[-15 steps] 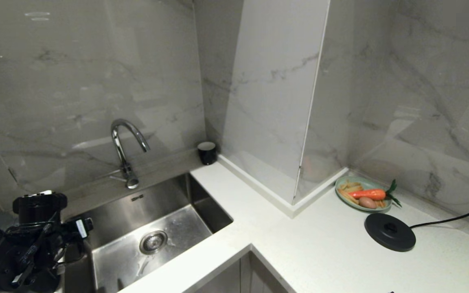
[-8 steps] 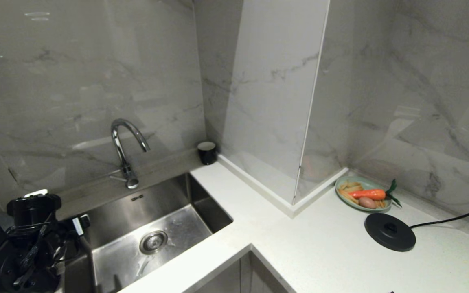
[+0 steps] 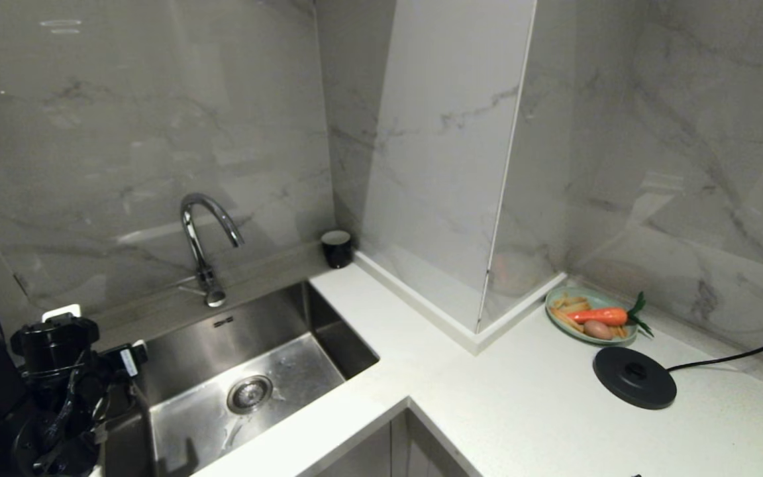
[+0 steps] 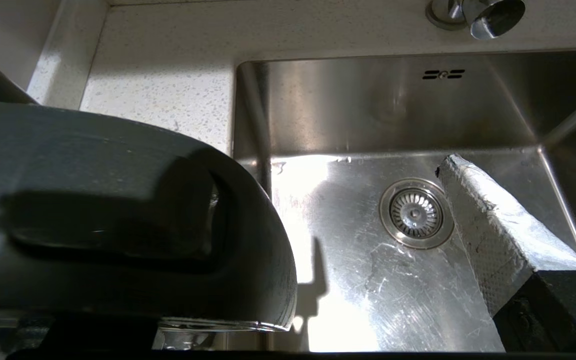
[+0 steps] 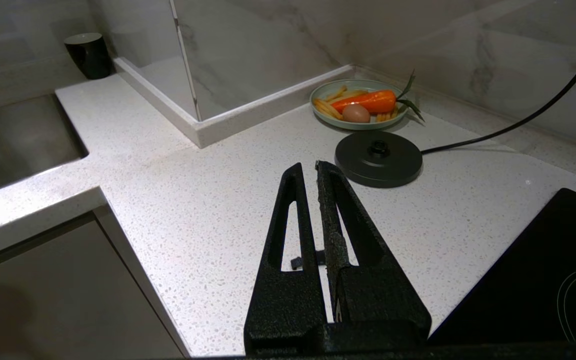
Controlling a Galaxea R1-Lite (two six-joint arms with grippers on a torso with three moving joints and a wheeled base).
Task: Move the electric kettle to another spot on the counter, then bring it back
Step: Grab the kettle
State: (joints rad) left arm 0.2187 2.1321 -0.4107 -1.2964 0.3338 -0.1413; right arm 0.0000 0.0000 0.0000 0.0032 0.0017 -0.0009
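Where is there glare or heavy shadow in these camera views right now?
Left wrist view: bright glare on the sink floor; the electric kettle looms close, dark and soft. Head view: the left arm's corner is deep in shadow. Right wrist view: evenly lit counter, faint sheen on the wall tiles.

The electric kettle looms close by my left wrist: matte black, with a large loop handle and a thin metal rim. It sits at the left end of the white, finely speckled counter. Its foot is hidden from me.
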